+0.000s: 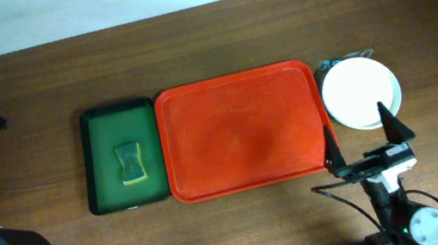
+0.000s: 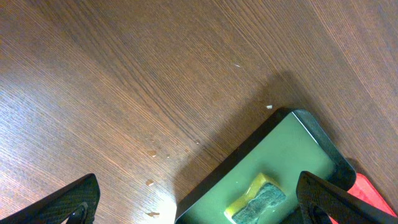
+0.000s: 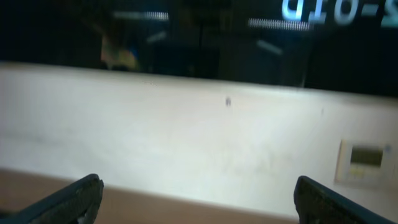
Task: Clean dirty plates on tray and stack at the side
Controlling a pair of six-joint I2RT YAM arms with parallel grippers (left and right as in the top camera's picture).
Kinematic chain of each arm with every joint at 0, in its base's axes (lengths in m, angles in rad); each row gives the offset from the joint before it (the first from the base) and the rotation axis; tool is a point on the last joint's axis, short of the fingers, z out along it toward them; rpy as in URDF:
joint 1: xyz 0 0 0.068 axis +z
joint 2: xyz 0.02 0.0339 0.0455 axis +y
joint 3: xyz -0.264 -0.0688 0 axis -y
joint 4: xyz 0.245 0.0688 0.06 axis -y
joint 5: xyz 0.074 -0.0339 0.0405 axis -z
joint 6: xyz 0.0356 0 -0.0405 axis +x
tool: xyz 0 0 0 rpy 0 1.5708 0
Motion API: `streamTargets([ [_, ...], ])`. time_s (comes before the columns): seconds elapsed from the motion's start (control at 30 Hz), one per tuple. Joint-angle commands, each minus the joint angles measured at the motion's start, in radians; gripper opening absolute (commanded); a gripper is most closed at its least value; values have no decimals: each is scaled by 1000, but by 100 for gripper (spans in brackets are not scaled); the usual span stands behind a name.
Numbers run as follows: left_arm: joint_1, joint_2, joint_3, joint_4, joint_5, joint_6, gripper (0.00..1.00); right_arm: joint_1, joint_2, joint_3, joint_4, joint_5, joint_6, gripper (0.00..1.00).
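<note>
The red tray (image 1: 242,130) lies in the middle of the table with nothing on it. To its right, on the bare wood, sits a stack of plates (image 1: 361,93) with a cream-white one on top and a bluish edge peeking out behind. My right gripper (image 1: 360,134) hovers just in front of the stack, open and holding nothing. Its wrist view shows only a pale wall between the spread fingers, right gripper (image 3: 198,183). My left gripper (image 2: 198,186) is open over the table beside the green tray, holding nothing.
A dark green tray (image 1: 96,162) with a yellow-green sponge (image 1: 130,163) lies against the red tray's left side; it appears in the left wrist view too, green tray (image 2: 292,146), sponge (image 2: 258,198). Small crumbs (image 2: 150,183) dot the wood near it.
</note>
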Motion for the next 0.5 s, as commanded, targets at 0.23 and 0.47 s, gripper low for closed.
streamTargets([
  [0.23, 2, -18, 12, -1, 11, -13, 99, -8, -10, -23, -428, 88, 4, 98],
  [0.47, 2, -18, 12, -1, 11, -13, 99, -8, -9, -23, -428, 88, 4, 99],
])
